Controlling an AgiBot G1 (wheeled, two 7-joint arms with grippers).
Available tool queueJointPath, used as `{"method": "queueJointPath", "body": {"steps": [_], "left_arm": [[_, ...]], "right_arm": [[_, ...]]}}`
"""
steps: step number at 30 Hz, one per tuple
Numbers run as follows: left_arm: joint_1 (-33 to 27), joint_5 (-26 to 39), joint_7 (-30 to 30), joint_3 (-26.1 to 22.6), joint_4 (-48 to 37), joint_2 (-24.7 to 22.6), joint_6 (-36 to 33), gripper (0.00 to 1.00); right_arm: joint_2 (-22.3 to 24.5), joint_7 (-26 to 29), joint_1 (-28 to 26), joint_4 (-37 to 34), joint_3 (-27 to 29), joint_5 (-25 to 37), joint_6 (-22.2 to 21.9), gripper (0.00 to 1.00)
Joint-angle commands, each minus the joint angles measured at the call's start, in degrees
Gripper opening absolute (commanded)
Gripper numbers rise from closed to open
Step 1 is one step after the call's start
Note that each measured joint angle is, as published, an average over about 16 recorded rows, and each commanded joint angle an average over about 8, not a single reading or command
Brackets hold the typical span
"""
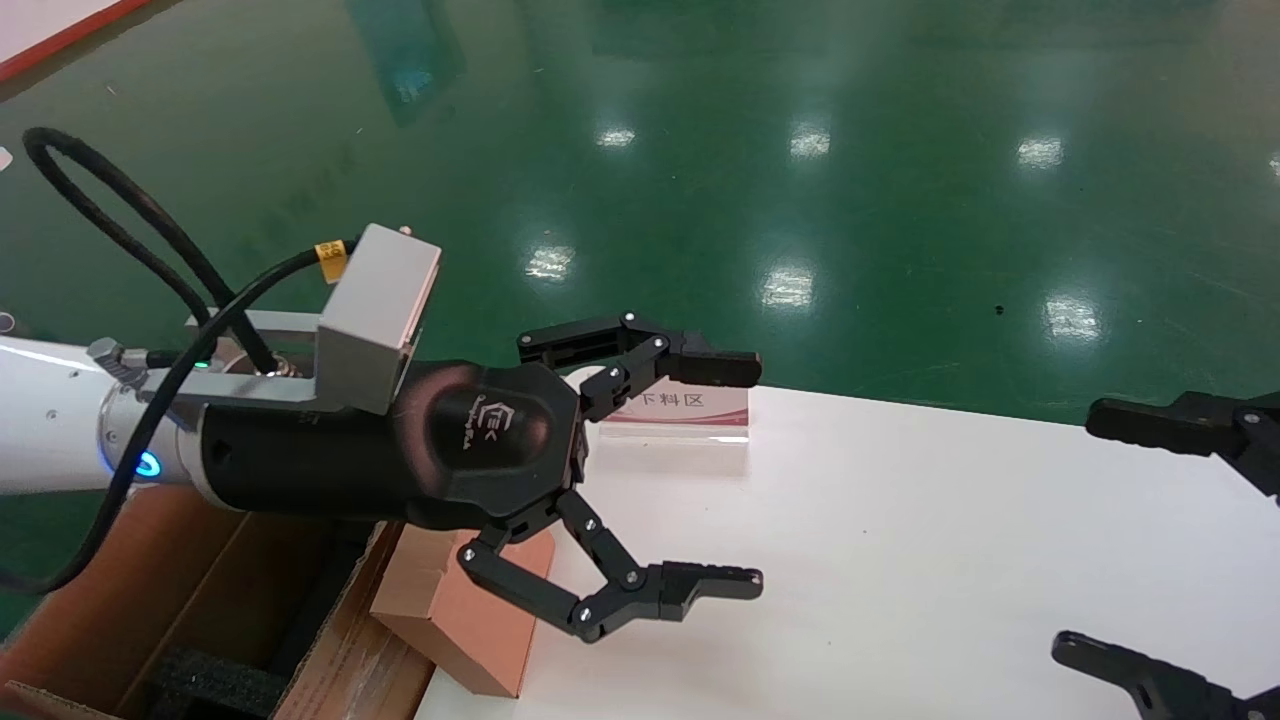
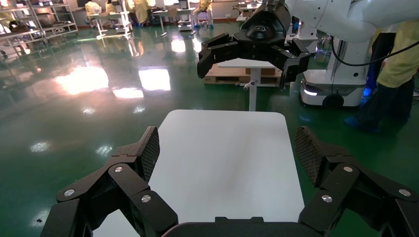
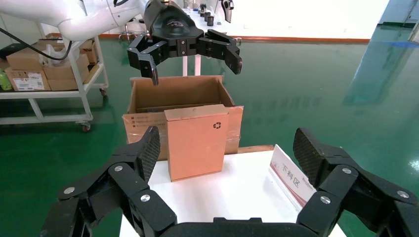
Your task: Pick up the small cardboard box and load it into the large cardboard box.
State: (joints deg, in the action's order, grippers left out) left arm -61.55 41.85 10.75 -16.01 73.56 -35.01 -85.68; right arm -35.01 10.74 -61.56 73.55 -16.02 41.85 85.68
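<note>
Your small cardboard box stands upright on the bench, at the edge nearest the large cardboard box. Its long axis runs vertical, and the broad face with the recycling symbol looks across the bench toward your right hand. The large cardboard box sits just off that bench edge, top open, with black foam visible inside in the head view.

Your left hand hangs above the small box, arm stretched level over the bench, fingers spread wide and holding nothing. Your right hand sits at the opposite side of the bench, also wide open and empty.
</note>
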Motion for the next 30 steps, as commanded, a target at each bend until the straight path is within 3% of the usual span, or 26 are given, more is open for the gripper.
{"method": "queueJointPath", "body": {"steps": [1, 30], "left_arm": [[0.0, 0.0, 0.0, 0.0, 0.0, 0.0, 0.0, 1.0], [0.1, 0.2, 0.2, -0.1, 0.0, 0.0, 0.0, 1.0]], "right_arm": [[0.0, 0.0, 0.0, 0.0, 0.0, 0.0, 0.0, 1.0], [0.0, 0.0, 0.0, 0.0, 0.0, 0.0, 0.0, 1.0]]}}
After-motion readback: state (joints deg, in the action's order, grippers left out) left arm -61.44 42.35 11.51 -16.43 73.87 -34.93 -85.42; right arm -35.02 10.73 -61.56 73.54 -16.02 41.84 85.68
